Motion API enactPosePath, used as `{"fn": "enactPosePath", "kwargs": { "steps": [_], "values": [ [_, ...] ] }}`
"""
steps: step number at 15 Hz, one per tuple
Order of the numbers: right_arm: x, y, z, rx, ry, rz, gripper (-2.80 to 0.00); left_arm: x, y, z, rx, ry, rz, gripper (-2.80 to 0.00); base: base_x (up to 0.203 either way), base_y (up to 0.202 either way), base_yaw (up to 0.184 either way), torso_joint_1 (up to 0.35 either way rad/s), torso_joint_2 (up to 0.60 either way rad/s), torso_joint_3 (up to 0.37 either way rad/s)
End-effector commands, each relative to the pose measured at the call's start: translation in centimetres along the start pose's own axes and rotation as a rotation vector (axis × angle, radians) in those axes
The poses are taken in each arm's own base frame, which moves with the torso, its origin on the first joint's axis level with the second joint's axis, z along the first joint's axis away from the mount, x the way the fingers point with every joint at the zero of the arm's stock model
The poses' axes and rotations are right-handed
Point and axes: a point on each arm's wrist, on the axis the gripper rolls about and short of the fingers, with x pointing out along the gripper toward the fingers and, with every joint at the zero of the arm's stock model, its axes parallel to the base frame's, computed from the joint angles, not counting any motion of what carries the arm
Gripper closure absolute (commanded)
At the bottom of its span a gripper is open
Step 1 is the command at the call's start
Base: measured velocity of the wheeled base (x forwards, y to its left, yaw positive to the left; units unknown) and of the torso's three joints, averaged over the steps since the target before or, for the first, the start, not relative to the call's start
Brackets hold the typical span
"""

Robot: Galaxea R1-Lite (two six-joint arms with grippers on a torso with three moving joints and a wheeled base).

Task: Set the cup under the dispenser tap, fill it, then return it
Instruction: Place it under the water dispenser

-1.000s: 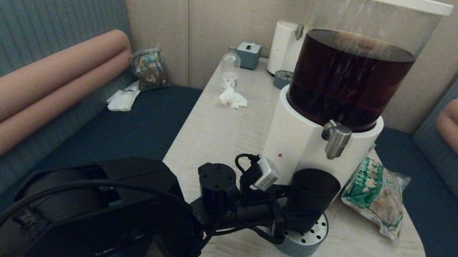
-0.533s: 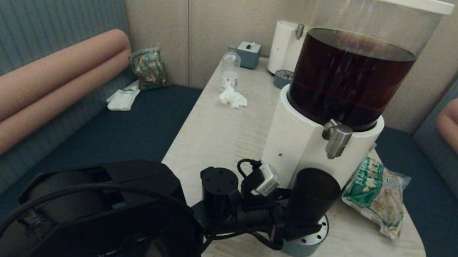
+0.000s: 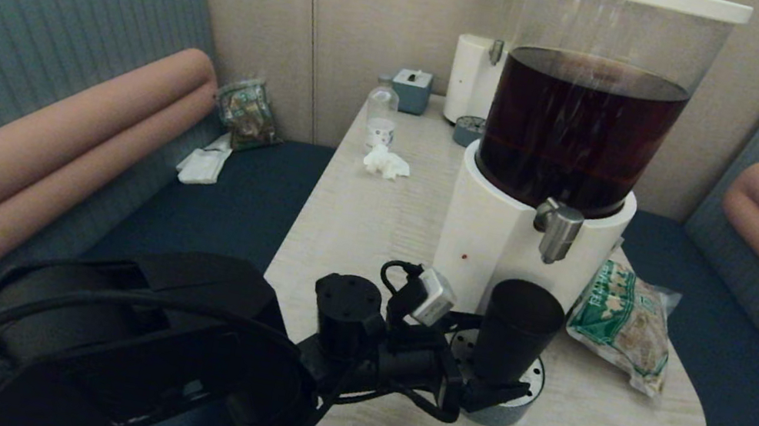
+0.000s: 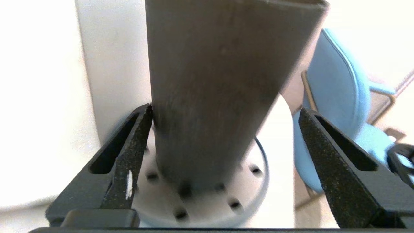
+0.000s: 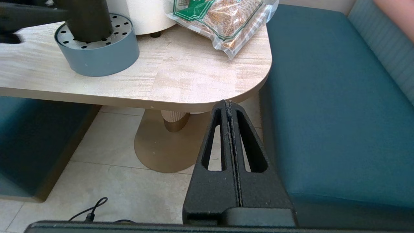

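The matte black cup (image 3: 517, 331) stands upright on the grey perforated drip tray (image 3: 496, 419), directly below the brushed-steel dispenser tap (image 3: 557, 233) of the big dispenser with dark brown liquid. My left gripper (image 3: 490, 361) reaches in from the left at the cup's lower half. In the left wrist view the left gripper (image 4: 225, 110) is open around the cup (image 4: 223, 81); one finger touches its side and the other stands well clear. My right gripper (image 5: 229, 103) hangs shut and empty below the table's near right corner.
A green snack bag (image 3: 622, 322) lies right of the dispenser base. Further back on the table are a crumpled tissue (image 3: 386, 162), a small clear bottle (image 3: 381, 116) and a smaller dispenser (image 3: 473, 81). Blue bench seats flank the table on both sides.
The cup has come down from a slight tilt to stand upright on the drip tray. My left arm has drawn back a little to the left.
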Motion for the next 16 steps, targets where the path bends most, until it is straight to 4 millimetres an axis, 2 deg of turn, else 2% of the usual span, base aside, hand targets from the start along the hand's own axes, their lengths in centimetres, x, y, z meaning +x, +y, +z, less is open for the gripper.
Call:
{"fn": "enactPosePath", "kwargs": {
  "steps": [1,8,12,13,16],
  "values": [
    [0.0,0.0,0.0,-0.001,0.001,0.000,0.00,-1.5,-1.2,1.9,0.002,-0.002,-0.004,-2.80,0.000,0.000,0.000,0.000,0.00,0.000],
    [0.0,0.0,0.0,-0.001,0.001,0.000,0.00,-4.9,-3.5,3.7,-0.023,0.035,0.035,-2.80,0.000,0.000,0.000,0.000,0.00,0.000],
    [0.0,0.0,0.0,0.001,0.000,0.000,0.00,-7.7,-5.6,6.3,-0.016,0.024,0.034,-2.80,0.000,0.000,0.000,0.000,0.00,0.000],
    [0.0,0.0,0.0,0.000,-0.001,0.000,0.00,-8.7,-6.3,7.3,-0.009,0.011,0.033,0.00,0.000,0.000,0.000,0.000,0.00,0.000],
    [0.0,0.0,0.0,0.000,-0.001,0.000,0.00,-12.6,-8.9,11.0,0.021,-0.067,0.062,0.00,0.000,0.000,0.000,0.000,0.00,0.000]
  ]
}}
